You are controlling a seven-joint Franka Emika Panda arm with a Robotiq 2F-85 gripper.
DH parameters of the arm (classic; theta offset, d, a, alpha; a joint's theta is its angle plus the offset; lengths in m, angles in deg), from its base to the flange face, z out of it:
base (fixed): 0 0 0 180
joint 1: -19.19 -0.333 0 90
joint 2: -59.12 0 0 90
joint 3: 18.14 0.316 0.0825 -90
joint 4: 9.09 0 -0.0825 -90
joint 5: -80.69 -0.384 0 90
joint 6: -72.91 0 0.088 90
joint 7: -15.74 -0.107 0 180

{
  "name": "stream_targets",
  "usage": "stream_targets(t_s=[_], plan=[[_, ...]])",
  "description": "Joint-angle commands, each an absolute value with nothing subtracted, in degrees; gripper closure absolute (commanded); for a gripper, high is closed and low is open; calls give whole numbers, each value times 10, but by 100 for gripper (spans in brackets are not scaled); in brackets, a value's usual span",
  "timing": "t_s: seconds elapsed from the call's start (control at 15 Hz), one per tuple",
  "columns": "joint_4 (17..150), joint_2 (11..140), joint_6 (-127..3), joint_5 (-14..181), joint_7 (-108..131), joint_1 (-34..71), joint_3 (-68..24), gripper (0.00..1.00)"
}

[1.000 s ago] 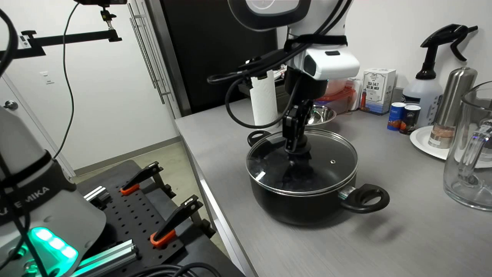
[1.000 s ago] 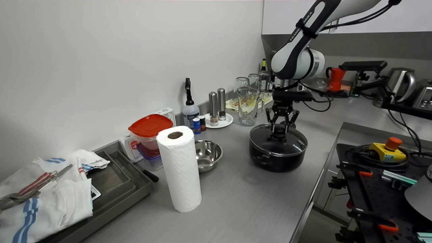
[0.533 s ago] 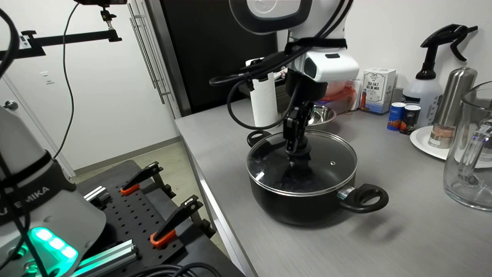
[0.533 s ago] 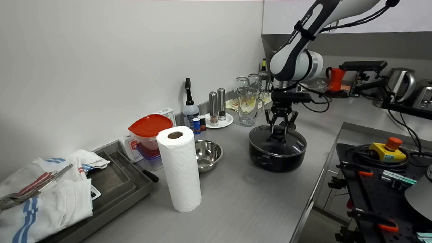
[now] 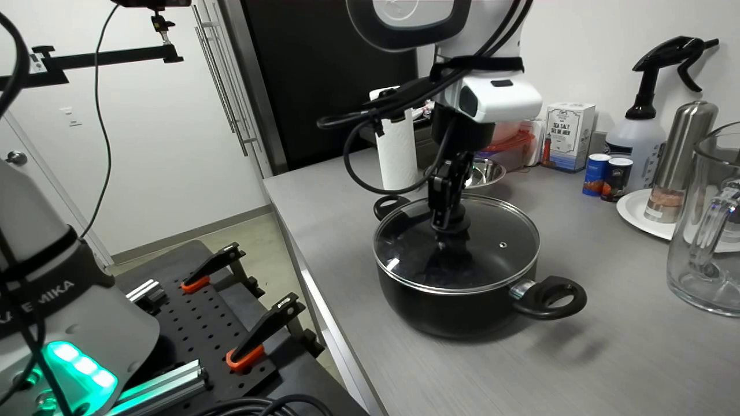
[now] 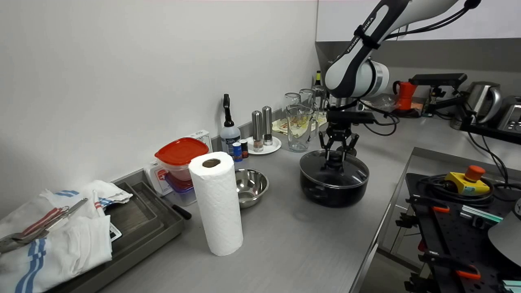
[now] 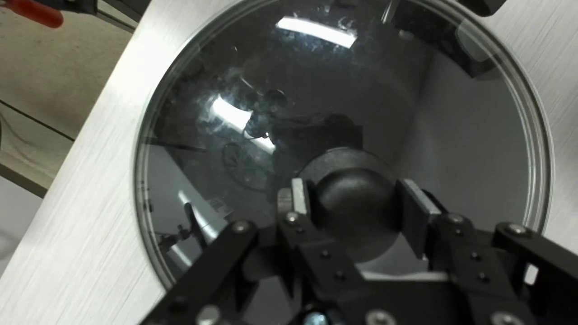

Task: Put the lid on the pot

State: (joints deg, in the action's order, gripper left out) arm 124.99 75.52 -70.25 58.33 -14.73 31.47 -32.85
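Note:
The round glass lid with its metal rim lies flat on top of the black pot. Both also show in an exterior view, the lid over the pot. In the wrist view the lid fills most of the picture, and one black pot handle shows at the top right. My gripper points down at the lid's centre; it also shows in an exterior view. In the wrist view its fingers press on both sides of the round dark knob. The rim looks level with the pot.
A steel bowl and a paper towel roll stand near the pot. A glass pitcher, a white plate with mills and a spray bottle stand toward the wall. The counter edge runs close to the pot.
Over the last second the gripper, lid and pot have shifted together by a very small amount. The fingers stay on the knob.

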Motion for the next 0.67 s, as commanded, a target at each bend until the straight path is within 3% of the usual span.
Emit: stream_targets(t_s=[0.0,0.6], plan=[[1239,760,-718,579,-158,311,-328,75],[1244,761,-745,585,-161,306,-329,75]])
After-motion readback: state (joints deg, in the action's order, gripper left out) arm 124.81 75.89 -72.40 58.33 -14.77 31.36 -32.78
